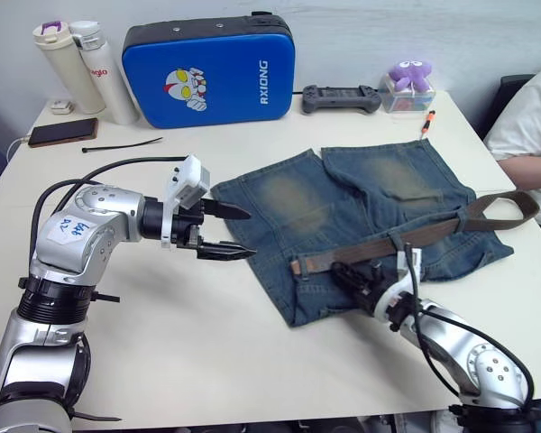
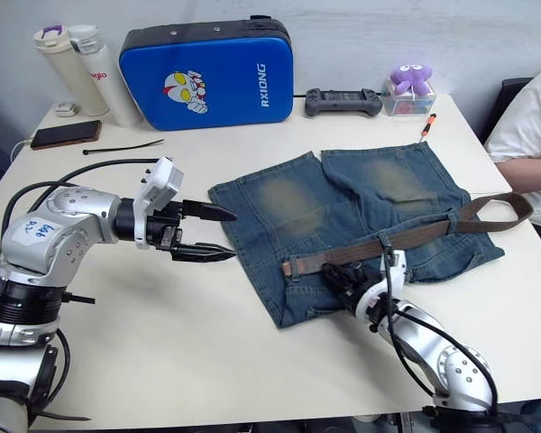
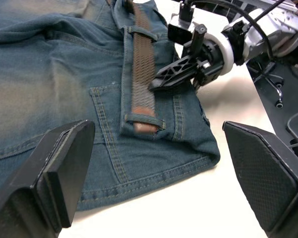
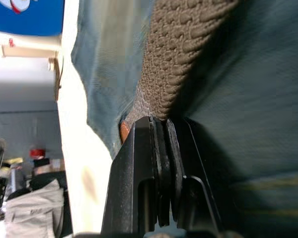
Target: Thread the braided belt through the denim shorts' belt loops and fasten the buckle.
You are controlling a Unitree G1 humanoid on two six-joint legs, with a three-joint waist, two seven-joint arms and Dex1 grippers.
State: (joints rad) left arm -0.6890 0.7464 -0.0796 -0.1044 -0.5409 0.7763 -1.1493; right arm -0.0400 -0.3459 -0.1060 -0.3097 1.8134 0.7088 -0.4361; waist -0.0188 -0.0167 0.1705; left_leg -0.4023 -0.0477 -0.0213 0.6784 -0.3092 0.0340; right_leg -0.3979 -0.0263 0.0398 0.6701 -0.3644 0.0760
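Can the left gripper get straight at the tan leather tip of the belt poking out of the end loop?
Probably yes. The left gripper hangs open above bare table, and the tan leather tip of the dark brown braided belt lies exposed on the faded blue denim shorts. The right gripper sits further along the belt.

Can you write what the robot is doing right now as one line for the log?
step: threading | right end effector: shut, at dark brown braided belt on faded blue denim shorts | left end effector: open, beside shorts

Cream table (image 1: pixel 252 361) against a pale grey wall (image 1: pixel 388 27) — black office chair (image 1: pixel 509 95) at the corner.
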